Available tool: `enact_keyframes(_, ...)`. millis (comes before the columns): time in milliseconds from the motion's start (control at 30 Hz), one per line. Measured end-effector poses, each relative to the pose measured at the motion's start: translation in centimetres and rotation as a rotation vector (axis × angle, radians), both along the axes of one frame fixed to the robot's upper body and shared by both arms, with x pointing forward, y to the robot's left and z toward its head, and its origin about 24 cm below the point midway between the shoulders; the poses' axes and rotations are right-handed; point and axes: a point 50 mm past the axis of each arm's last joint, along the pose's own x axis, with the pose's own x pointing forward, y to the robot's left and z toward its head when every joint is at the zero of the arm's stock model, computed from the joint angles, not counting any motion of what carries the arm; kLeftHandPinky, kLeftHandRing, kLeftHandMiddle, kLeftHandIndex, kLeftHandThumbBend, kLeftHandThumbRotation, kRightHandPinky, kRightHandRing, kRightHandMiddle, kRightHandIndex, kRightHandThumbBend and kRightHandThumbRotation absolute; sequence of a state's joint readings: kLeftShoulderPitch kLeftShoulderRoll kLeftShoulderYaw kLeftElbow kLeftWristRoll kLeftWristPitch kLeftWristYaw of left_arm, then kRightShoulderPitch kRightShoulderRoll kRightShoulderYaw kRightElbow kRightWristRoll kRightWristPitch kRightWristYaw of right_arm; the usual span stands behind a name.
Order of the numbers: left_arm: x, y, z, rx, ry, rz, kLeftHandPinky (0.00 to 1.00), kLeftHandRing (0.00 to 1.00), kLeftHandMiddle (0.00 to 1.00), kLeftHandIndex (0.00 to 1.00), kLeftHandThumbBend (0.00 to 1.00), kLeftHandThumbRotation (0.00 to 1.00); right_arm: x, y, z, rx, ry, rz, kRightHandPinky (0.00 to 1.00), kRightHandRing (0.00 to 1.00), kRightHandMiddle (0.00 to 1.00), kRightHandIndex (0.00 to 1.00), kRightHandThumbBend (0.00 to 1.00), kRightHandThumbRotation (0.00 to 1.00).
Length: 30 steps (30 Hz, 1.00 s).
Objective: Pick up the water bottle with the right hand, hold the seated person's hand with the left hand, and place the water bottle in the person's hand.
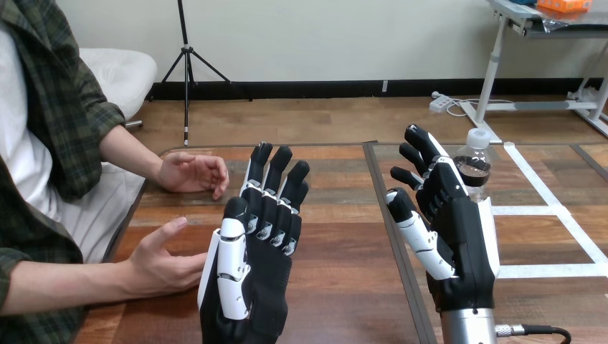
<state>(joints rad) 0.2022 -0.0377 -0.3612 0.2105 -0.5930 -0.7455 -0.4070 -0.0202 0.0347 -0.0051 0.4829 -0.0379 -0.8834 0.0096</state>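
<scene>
we show the water bottle [475, 163] standing upright on the counter [344, 272], long axis vertical and cap on, just beyond the right hand [459, 229] and partly hidden behind it. it lies ahead of that hand's fingers [423, 143] and slightly toward the view's right. the right hand is raised with its fingers open and only loosely bent, holding nothing; whether it touches the bottle we cannot tell. the left hand [258, 272] stands well to the left of the bottle, its fingers straight and upright, also empty, so the right hand is clearly the nearer one. the person's nearer hand [161, 261] rests at the counter's edge just beside the left hand, apart from it; the person's farther hand [190, 172] lies beyond, loosely curled. white tape lines [545, 183] cross the counter beside the bottle. we judge that nothing stands between fingers and bottle, and that a short forward reach comes first.
</scene>
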Motion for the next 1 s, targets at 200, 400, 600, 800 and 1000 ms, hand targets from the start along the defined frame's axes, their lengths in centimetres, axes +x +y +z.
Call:
enact_keyframes(200, 0.03, 0.22, 0.0, 0.007, -0.004, 0.007, 1.0, 0.95, 0.98, 1.0, 0.4, 1.0, 0.0, 0.01, 0.0, 0.0, 0.0, 0.0, 0.81, 0.91, 0.92, 0.88, 0.7, 0.62)
enact_keyframes(400, 0.04, 0.42, -0.02, 0.01, -0.004, 0.016, 1.0, 0.95, 0.97, 1.0, 0.4, 1.0, 0.0, 0.02, 0.0, -0.003, 0.0, -0.001, 0.81, 0.91, 0.92, 0.88, 0.7, 0.63)
enact_keyframes(600, 0.04, 0.43, -0.02, 0.013, -0.006, 0.016, 1.0, 0.94, 0.97, 1.0, 0.4, 1.0, 0.0, 0.02, 0.0, -0.005, 0.0, -0.003, 0.81, 0.9, 0.92, 0.88, 0.7, 0.63)
enact_keyframes(800, 0.04, 0.42, -0.01, 0.014, -0.007, 0.014, 1.0, 0.93, 0.96, 1.0, 0.39, 1.0, 0.0, 0.02, 0.0, -0.004, 0.0, -0.003, 0.81, 0.91, 0.92, 0.88, 0.69, 0.62)
enact_keyframes(1000, 0.03, 0.42, -0.01, 0.016, -0.008, 0.013, 1.0, 0.93, 0.96, 1.0, 0.39, 1.0, 0.0, 0.02, 0.0, -0.004, 0.0, -0.003, 0.81, 0.91, 0.92, 0.88, 0.7, 0.62)
